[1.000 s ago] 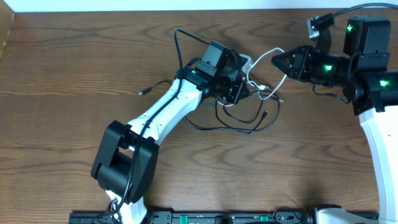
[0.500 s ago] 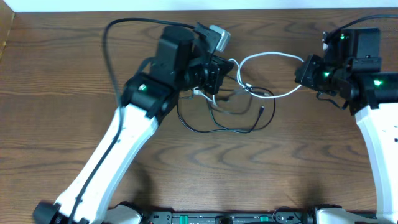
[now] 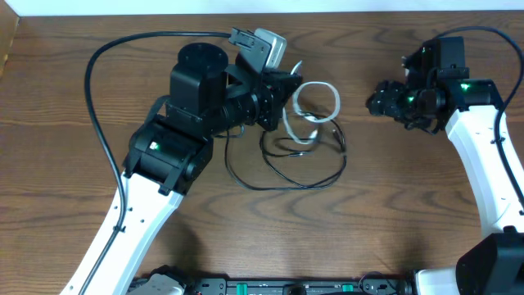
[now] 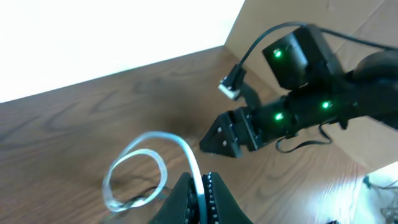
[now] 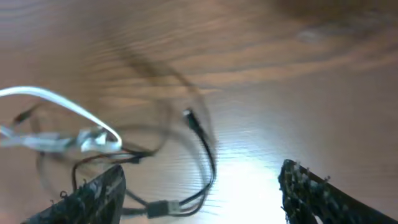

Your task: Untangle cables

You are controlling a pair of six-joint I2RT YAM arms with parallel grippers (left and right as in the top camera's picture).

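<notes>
Brown wooden table (image 3: 409, 213) with long visible grain lies under everything. On its far middle part the two cables lie crossed together. The white cable (image 3: 336, 102) is thin and smooth and makes one rounded loop; under the loop it goes into a small knot of cords where I cannot follow it. The black cable (image 3: 286, 186) is thinner and matte, and it draws a wide oval on the wood toward the near side, with a small plug end (image 5: 188, 114) at the right of the tangle. The left gripper (image 3: 288, 92) is at the left edge of the white loop; in the left wrist view its two dark fingers are pressed together and the white cable comes out between them. The right gripper (image 3: 372, 100) is apart from the cables, on their right side, pointing toward them; its ribbed black fingers (image 5: 102, 190) stand wide and hold nothing
</notes>
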